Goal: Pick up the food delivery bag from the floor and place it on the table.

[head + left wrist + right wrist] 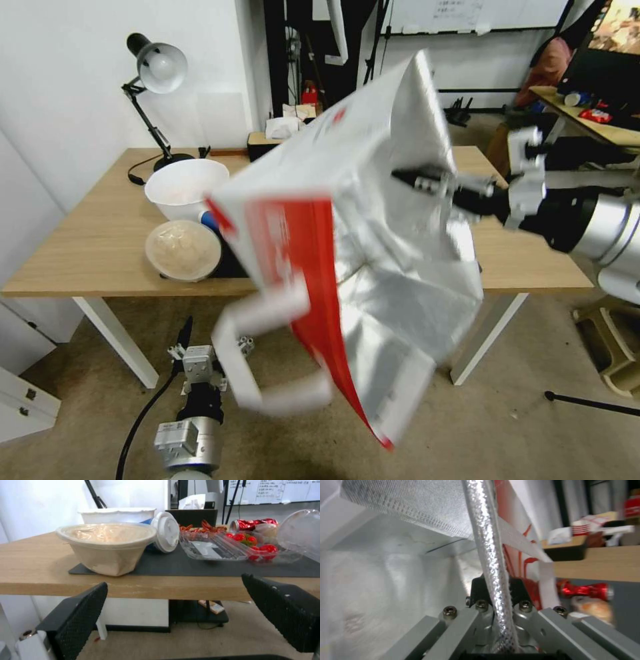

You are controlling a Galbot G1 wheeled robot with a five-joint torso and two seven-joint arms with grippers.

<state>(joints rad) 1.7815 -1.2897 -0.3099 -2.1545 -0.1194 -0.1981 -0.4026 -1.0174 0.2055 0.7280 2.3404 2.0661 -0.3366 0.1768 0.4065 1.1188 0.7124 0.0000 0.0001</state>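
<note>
Now the right gripper [427, 181], at centre right of the head view, clamps the foil wall of the food delivery bag [347, 267], which hangs tilted mid-frame before the table [93, 247], while the left gripper [210, 351] sits open at lower left.

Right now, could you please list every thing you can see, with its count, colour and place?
food delivery bag: one, white, red and silver, held tilted in the air before the table
table: one, light wood on white legs
mat: one, dark grey, on the table
white bowl: one, on the table
covered bowl: one, beige, at the mat's corner
clear tray: one, on the mat
desk lamp: one, black, at the table's back edge
floor: grey-brown
left claw: open, low before the table
right claw: shut on the bag's foil wall
</note>
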